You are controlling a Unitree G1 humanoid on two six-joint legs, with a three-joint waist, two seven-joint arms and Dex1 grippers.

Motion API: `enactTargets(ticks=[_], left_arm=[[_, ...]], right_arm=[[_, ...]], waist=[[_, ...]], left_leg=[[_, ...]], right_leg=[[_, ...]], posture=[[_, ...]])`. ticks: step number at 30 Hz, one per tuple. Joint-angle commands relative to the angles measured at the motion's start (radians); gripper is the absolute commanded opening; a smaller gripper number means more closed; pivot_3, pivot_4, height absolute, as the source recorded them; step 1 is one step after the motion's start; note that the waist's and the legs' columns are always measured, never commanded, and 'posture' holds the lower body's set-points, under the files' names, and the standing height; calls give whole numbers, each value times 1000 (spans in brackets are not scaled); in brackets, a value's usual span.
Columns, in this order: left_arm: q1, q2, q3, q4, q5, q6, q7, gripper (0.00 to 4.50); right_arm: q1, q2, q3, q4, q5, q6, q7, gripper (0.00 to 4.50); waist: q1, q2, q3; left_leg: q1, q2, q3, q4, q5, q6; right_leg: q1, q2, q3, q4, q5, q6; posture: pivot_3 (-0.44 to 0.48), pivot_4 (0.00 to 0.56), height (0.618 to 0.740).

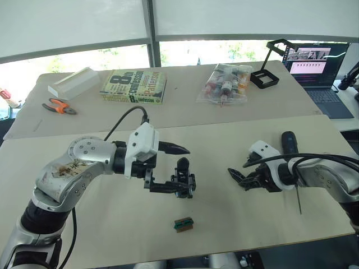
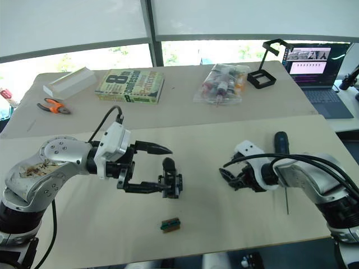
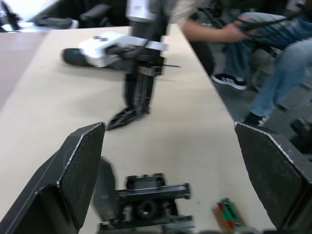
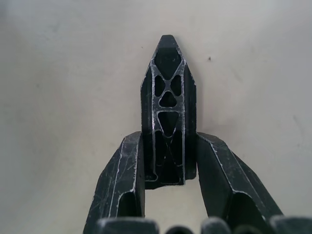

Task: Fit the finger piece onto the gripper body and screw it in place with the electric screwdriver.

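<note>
While the right gripper (image 4: 168, 161) pinches the finger piece (image 4: 168, 112) between its two fingers at right of centre in the head views, the gripper body (image 1: 183, 180) sits at mid-frame, well apart from it toward the left. The piece's pointed end projects beyond the fingertips along the gripper's own line, aimed roughly leftward at the body. The left gripper (image 1: 174, 168) is the nearer arm to the body: its fingers are spread wide, the lower one reaching to the body's base, the upper one above it; contact cannot be confirmed. The electric screwdriver (image 1: 291, 157) lies on the table (image 1: 224, 224) at right, behind the right arm, bit toward the lower edge, held by nothing. A small green-and-brown block (image 1: 183, 225) rests below the body.
</note>
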Motion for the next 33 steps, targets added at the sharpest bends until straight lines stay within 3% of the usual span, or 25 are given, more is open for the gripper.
enactTargets(ticks=[1,6,10,16,19,22,33], left_arm=[[-61,-69,90,19,-118,133,166,4500],[-146,-278,205,104,-274,313,527,4500],[-196,-422,236,171,-308,359,712,4500],[-195,-531,214,184,-286,308,781,4500],[-190,-570,233,191,-289,279,809,3602],[-176,-582,224,181,-293,271,816,2125],[-151,-599,208,179,-280,255,823,2055]], right_arm=[[70,-32,-121,-32,-98,-349,117,1097],[61,138,-265,-70,-178,-655,30,1097],[25,254,-218,-122,-317,-866,-12,1097],[9,358,-154,-135,-395,-960,-13,1097],[14,379,-148,-133,-394,-970,8,1097],[18,400,-155,-136,-376,-950,10,1097],[19,454,-191,-180,-314,-855,-6,1097]], waist=[[2,0,0],[-5,-1,1],[-3,-1,0],[1,-1,0],[0,-1,0],[-1,-1,0],[-1,-1,0]], left_leg=[[0,0,0,0,0,0],[2,0,0,1,0,0],[3,0,1,1,1,-3],[3,-2,1,1,1,-3],[2,-3,1,1,1,-3],[3,-2,1,1,1,-3],[3,-2,1,1,1,-3]], right_leg=[[0,0,0,0,0,0],[0,0,1,4,1,1],[-1,0,1,5,1,1],[-2,0,1,5,1,1],[-2,-1,1,5,1,1],[-2,0,1,5,0,1],[-2,0,2,5,1,0]], posture=[[0,150,740],[0,150,740],[0,150,740],[0,150,740],[0,150,740],[0,150,740],[0,150,740]])
